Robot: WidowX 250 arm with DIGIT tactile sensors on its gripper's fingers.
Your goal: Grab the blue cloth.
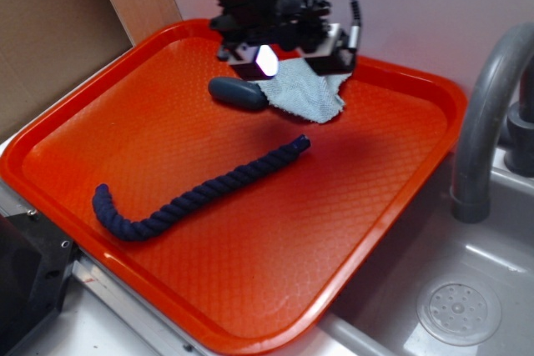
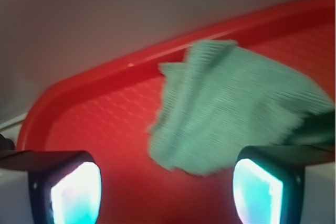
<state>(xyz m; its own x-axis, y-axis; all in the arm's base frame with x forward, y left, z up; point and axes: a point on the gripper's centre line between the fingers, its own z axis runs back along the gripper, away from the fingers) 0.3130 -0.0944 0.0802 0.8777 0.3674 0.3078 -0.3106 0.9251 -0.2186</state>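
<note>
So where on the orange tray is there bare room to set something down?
Bare: the near corner below the rope, and the right side toward the faucet. Crowded: the far edge, where gripper, blue cloth and dark oval lump cluster.

A pale blue-grey terry cloth (image 1: 310, 94) with fine knit texture, a navy twisted rope (image 1: 198, 192) and a smooth dark grey-blue oval lump (image 1: 238, 92) lie on an orange-red plastic tray (image 1: 100, 102) with diamond embossing.
</note>
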